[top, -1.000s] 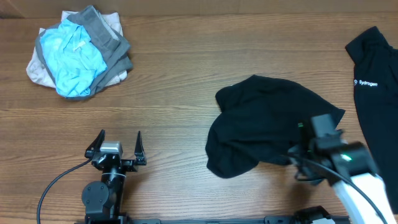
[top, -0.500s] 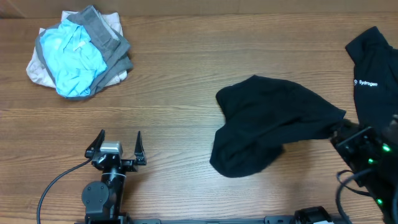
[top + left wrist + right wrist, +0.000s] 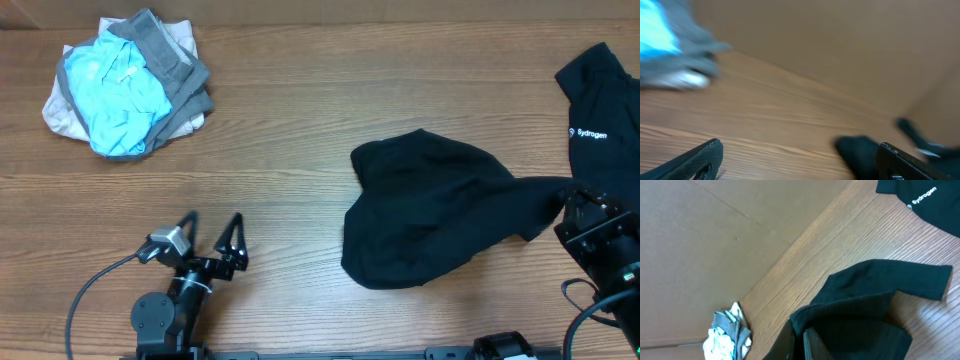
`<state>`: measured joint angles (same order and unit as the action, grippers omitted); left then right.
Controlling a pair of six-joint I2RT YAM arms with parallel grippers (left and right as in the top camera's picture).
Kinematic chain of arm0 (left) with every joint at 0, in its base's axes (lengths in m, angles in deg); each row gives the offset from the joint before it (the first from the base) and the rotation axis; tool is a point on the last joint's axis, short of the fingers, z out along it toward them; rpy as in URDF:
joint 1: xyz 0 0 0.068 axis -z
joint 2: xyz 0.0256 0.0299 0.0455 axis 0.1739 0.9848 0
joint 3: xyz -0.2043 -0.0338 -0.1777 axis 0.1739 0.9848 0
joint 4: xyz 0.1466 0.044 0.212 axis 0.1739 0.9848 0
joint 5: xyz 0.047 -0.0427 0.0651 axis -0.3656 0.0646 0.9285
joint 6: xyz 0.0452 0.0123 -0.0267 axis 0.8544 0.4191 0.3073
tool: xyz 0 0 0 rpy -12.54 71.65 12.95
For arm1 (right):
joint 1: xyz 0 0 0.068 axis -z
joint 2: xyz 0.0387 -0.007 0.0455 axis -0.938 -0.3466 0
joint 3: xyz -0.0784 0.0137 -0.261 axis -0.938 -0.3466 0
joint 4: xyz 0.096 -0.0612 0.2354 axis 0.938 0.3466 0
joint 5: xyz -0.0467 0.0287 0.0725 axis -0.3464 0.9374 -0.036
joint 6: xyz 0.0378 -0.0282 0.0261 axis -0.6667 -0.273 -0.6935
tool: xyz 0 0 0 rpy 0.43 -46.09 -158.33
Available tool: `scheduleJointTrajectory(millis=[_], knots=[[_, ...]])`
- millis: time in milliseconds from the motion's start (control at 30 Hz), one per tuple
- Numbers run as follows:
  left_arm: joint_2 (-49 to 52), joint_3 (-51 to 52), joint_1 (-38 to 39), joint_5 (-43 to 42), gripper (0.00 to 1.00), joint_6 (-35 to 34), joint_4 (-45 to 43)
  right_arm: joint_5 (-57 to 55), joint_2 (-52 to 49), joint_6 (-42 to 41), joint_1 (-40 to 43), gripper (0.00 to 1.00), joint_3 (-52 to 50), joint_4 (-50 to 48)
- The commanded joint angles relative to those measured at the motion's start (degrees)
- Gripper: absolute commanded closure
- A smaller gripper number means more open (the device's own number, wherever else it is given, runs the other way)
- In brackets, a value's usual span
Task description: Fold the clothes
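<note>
Black clothes (image 3: 430,210) edge clenched in right gripper (image 3: 572,218); left gripper (image 3: 213,222) released, open table (image 3: 290,190) between.

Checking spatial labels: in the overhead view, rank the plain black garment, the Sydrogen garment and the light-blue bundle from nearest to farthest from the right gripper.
1. plain black garment: its edge is pinched in the right gripper, at the table's right of centre.
2. Sydrogen garment: at the right edge, just beyond the gripper.
3. light-blue bundle: in the far left corner.

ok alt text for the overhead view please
A crumpled plain black garment lies on a wooden table, one edge pulled into the shut right tool. The open left tool sits lower left, a light-blue bundle top left.
</note>
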<state>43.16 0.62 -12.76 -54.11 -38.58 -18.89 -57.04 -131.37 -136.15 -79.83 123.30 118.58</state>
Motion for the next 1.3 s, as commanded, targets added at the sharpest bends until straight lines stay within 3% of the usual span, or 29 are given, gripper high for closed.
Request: scheduleJointTrajectory(millis=[0,200,467,667,867,1033,1267], knots=[[-0.55,0.17,-0.22,-16.87,0.0,-8.39,-0.13,-2.84,-0.74,1.07,0.28,0.96,1.53,-0.52],[-0.55,0.17,-0.22,-28.85,0.0,-5.53,0.72,-12.7,-0.92,-4.15,0.28,0.96,3.67,-0.37],[-0.55,0.17,-0.22,-28.06,0.0,-7.93,0.85,-17.44,-0.92,-6.12,0.28,0.96,14.78,7.1],[-0.55,0.17,-0.09,-28.2,0.0,-11.34,0.85,-27.17,-1.9,-6.64,0.28,0.95,15.69,8.7],[-0.55,0.17,1.64,-28.04,0.0,-11.34,0.55,-27.76,-7.43,-6.6,0.28,0.87,15.72,11.47],[-0.55,0.17,1.64,-27.02,0.0,-11.69,-0.09,-27.69,-12.98,-7.19,0.28,0.96,15.72,15.1],[-0.55,0.15,2.78,-29.88,0.0,-16.35,0.0,-20.46,-16.63,-7.19,0.28,0.96,15.72,13.42]])
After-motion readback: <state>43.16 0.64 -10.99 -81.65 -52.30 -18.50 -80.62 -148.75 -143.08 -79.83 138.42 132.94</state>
